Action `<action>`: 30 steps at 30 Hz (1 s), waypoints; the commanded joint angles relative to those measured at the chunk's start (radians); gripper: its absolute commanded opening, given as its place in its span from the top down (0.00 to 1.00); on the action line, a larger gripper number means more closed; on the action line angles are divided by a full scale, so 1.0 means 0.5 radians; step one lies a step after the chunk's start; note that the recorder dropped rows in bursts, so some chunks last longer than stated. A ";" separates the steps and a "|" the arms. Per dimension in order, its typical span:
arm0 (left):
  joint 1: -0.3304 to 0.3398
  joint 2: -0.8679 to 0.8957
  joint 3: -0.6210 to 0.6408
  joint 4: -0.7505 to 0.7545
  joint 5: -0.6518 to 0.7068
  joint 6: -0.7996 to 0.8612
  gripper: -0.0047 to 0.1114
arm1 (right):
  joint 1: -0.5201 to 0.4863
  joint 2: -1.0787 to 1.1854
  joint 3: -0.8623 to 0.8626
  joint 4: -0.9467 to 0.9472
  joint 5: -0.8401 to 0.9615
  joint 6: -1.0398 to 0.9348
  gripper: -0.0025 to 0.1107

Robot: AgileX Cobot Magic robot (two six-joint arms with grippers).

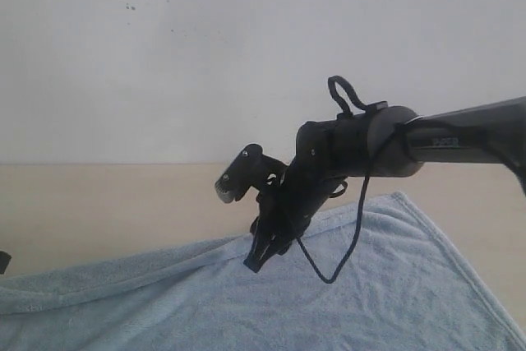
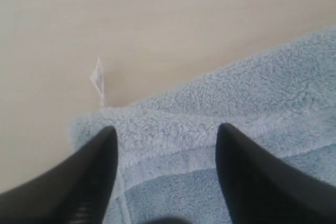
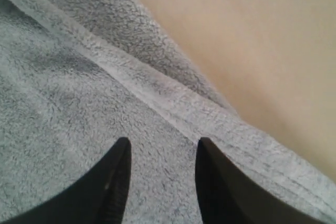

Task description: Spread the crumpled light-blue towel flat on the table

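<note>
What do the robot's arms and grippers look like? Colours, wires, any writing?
The arm in the outside view is a dark grey-black tube ending in a rounded joint, with small pale lettering too blurred to read. A thin black cable hangs in a loop beside it. The left gripper and right gripper each have two smooth black fingers tapering to blunt points.

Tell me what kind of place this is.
Probably a robot test bench in a lab rather than a home. A plain beige table meets a blank white wall, a black cabled robot arm reaches in, and a light-blue towel lies as the work piece.
</note>
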 commanded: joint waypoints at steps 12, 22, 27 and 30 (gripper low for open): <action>-0.103 -0.021 0.011 0.020 0.063 0.943 0.49 | 0.004 0.078 -0.091 0.233 0.023 -0.811 0.63; -0.160 -0.021 0.011 0.036 0.096 1.215 0.49 | 0.004 0.154 -0.144 0.535 -0.009 -1.138 0.63; -0.160 -0.021 0.011 0.036 0.074 1.213 0.50 | 0.004 0.236 -0.196 0.547 0.019 -1.141 0.64; -0.160 -0.021 0.011 0.036 0.052 1.188 0.51 | 0.004 0.232 -0.196 0.573 -0.049 -1.117 0.86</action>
